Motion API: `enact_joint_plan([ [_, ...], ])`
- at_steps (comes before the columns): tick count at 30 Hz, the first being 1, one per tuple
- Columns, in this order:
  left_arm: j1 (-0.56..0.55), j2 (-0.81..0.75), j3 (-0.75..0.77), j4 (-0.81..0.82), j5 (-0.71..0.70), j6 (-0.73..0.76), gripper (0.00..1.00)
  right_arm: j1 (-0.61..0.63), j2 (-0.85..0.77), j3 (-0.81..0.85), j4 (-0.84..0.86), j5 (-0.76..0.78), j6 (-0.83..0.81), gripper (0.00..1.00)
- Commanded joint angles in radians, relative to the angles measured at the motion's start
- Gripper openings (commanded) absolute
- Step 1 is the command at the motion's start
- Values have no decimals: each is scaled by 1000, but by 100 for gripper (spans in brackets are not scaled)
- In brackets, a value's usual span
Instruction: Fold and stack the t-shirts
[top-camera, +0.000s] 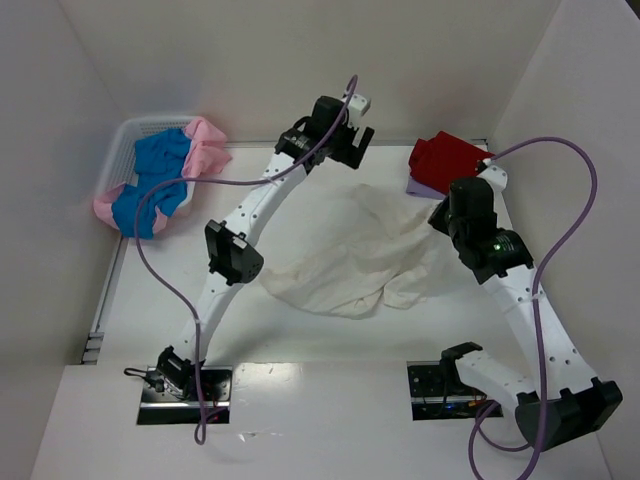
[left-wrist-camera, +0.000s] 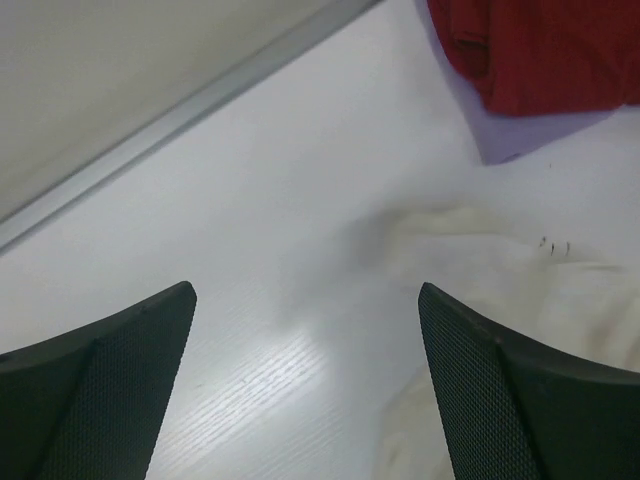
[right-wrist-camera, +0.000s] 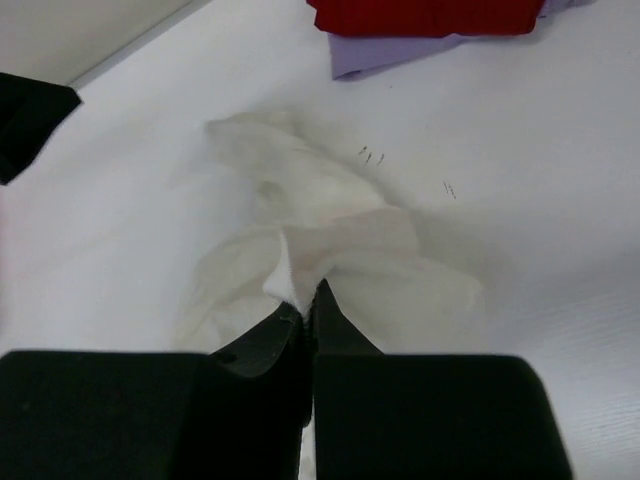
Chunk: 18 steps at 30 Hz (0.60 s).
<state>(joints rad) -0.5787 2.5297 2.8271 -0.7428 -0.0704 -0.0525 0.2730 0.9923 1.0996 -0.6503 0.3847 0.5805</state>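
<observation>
Cream-white t-shirt (top-camera: 345, 262) crumpled on table (top-camera: 300, 335), near folded red t-shirt (top-camera: 447, 160). Right gripper (right-wrist-camera: 303, 300) jaws pinching a raised fold; left gripper (left-wrist-camera: 305, 290) jaws spread (nothing held). Limp, light cloth, likely best taken at hem or shoulder corners.

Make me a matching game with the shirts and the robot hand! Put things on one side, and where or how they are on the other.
Things:
1. cream-white t-shirt
2. red t-shirt
3. blue t-shirt
4. left gripper

Places or states:
A. in the white mesh basket
B. open, holding nothing
C. crumpled mid-table, pinched by the right gripper
D. lying on the lavender t-shirt

Pairs: 1-C, 2-D, 3-A, 4-B
</observation>
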Motion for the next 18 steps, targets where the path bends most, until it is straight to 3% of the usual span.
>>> enact_joint_plan([
  [1, 30, -172, 55, -29, -77, 8, 100, -6, 12, 36, 47, 28, -21, 30],
  [3, 39, -224, 14, -101, -69, -3, 100, -6, 32, 16, 47, -4, -28, 60],
  [6, 40, -284, -69, -179, -68, -3, 100, -6, 34, -3, 83, -36, -56, 78],
  [7, 33, -332, -169, -210, -75, 5, 100, -6, 34, -3, 84, -36, -57, 83],
  [9, 10, -460, -467, -154, -93, 17, 100, -6, 41, 11, 84, -7, -85, 87],
  [12, -1, -709, -857, 102, -109, 12, 100, -9, 61, 38, 72, 37, -99, 97],
  [14, 43, -839, -1101, 163, -39, -24, 100, -15, 78, 48, 77, 12, -125, 99],
  [18, 65, -947, -1300, 163, 28, -71, 100, -15, 134, 54, 149, -75, -161, 99],
])
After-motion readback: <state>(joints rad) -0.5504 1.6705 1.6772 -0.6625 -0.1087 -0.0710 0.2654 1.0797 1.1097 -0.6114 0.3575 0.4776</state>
